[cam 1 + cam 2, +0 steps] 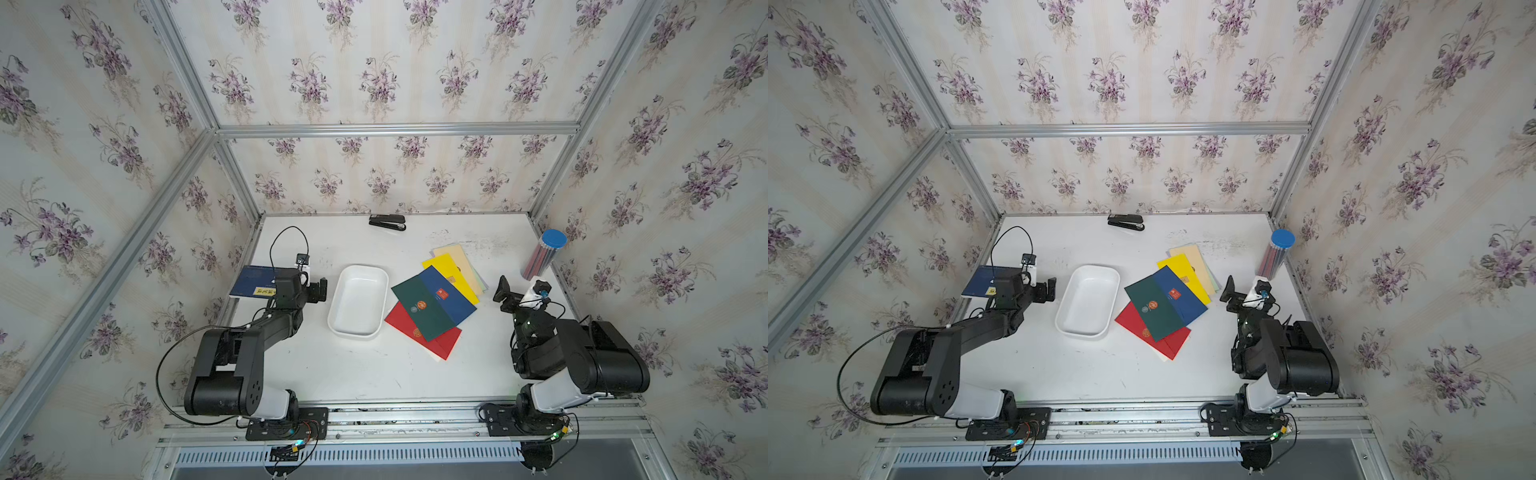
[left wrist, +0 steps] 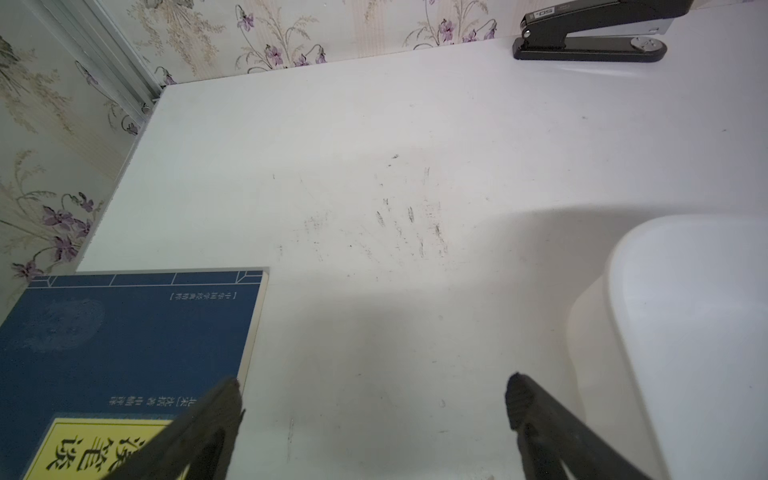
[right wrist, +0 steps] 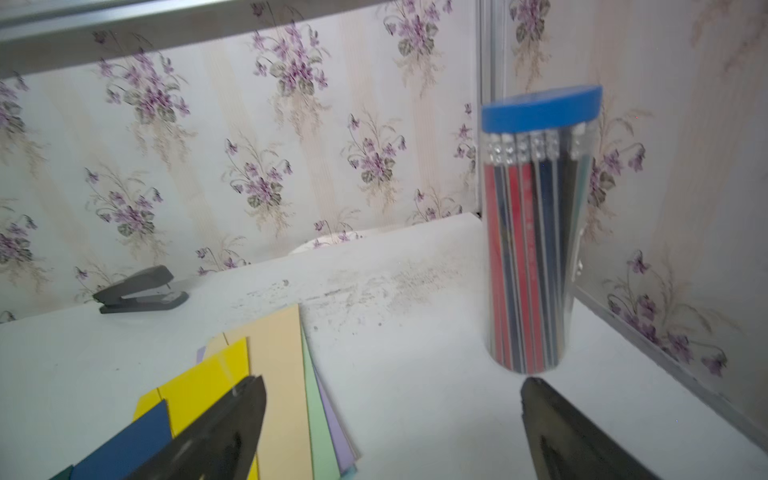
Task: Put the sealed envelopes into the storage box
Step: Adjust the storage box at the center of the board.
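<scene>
The shallow white plastic storage box (image 1: 358, 305) sits mid-worktop; the many-coloured paper sealed envelopes (image 1: 430, 311) lie fanned just beside it, toward the right edge; the left gripper (image 2: 374, 392), jaws wide and empty, hovers between box and dark blue book (image 2: 124, 345); the right gripper (image 3: 392, 392), wide and empty, hangs between envelopes and clear blue-lidded pencil tube (image 3: 532, 249).
</scene>
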